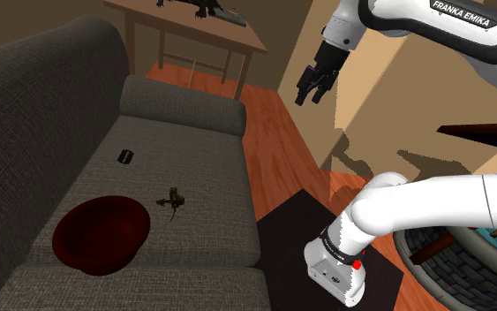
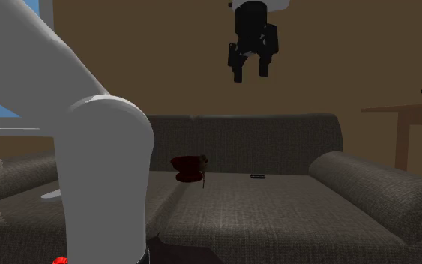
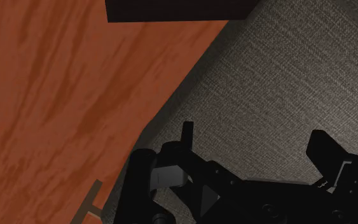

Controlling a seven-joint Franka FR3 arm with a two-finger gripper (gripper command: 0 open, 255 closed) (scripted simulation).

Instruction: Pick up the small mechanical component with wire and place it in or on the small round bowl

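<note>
Shoulder view, lower left: I see a dark red round bowl (image 1: 101,232) sitting on the seat of a grey fabric sofa (image 1: 193,150). Right of it and clear of its rim, near frame centre on the same seat, lies the small dark mechanical component with a thin wire (image 1: 174,200). A small flat black object (image 1: 126,156) lies above both in the frame, nearer the backrest. Upper right: the all-black gripper (image 1: 311,95) hangs high over the reddish-brown wood floor (image 1: 282,150) past the sofa's front edge, well apart from the component. The fingers are spread, with nothing between them.

Second exterior view: bowl (image 2: 189,166) left of centre, component (image 2: 202,171) at its right side, black object (image 2: 258,176) further right, gripper (image 2: 250,75) top centre.

Wrist view: floor (image 3: 56,95) on the left, sofa (image 3: 266,76) on the right, fingers (image 3: 187,130) apart.
</note>
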